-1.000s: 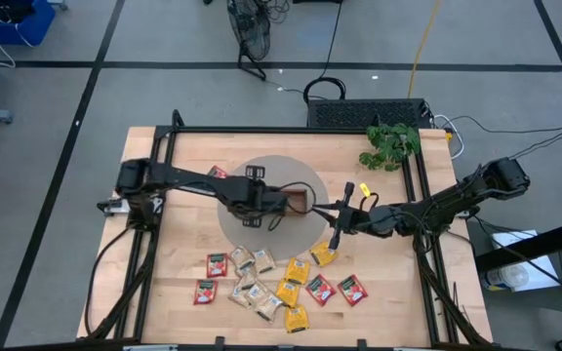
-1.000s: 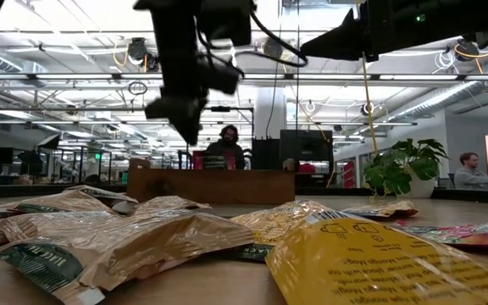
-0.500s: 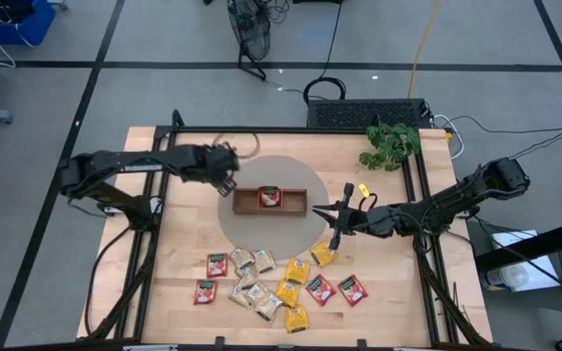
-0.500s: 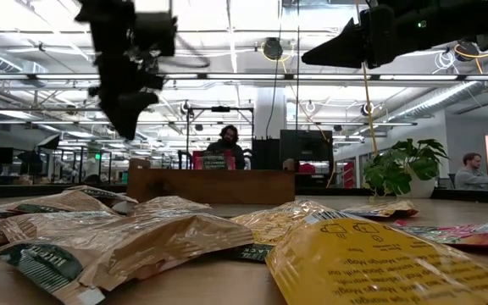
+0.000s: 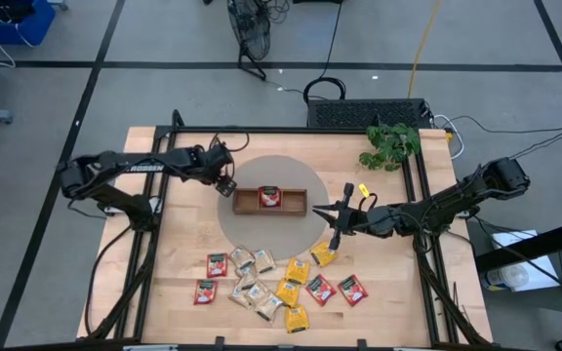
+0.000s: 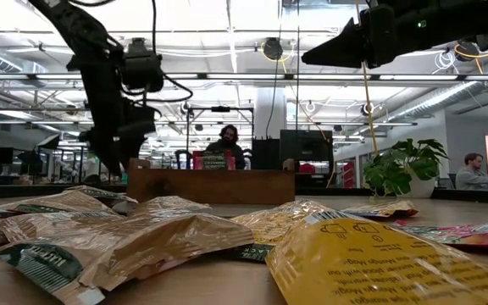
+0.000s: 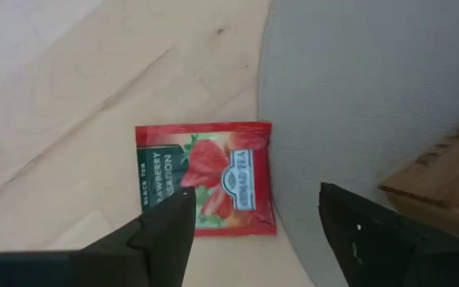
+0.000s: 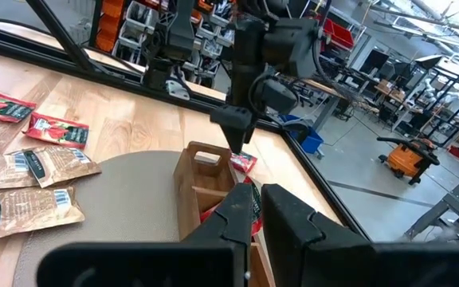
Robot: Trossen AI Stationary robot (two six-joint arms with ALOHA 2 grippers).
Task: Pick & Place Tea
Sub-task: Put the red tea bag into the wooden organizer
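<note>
— Where is the left arm, measured from the wooden tray (image 5: 270, 201)?

— It reaches in from the table's left edge, sharply bent at the elbow, and its gripper (image 5: 224, 179) hangs just off the tray's left end, toward the far side of the table. The fingers (image 7: 162, 235) are spread apart with nothing between them, pointing down at a red tea sachet (image 7: 205, 178) that lies flat on the bare wood, touching the edge of the round grey mat (image 5: 261, 230) under the tray.

— And the right arm?

— It stretches low across from the table's right edge, elbow slightly bent. Its gripper (image 5: 338, 216) sits just off the tray's right end, over the mat's edge. In its own wrist view the two fingers (image 8: 233, 219) are pressed together with only a thin seam between them, and nothing is visibly held.

— Where is the tea?

— One red sachet (image 5: 269, 196) rests in the tray's middle compartment. The loose pile (image 5: 261, 280) of red, yellow and beige sachets lies on the near side of the tray, by the table's front edge. One yellow sachet (image 5: 323, 254) lies nearest the right gripper.

— Anything else near the tray?

— A potted plant (image 5: 390, 143) stands beyond the tray's right end, at the far right corner of the table.
</note>
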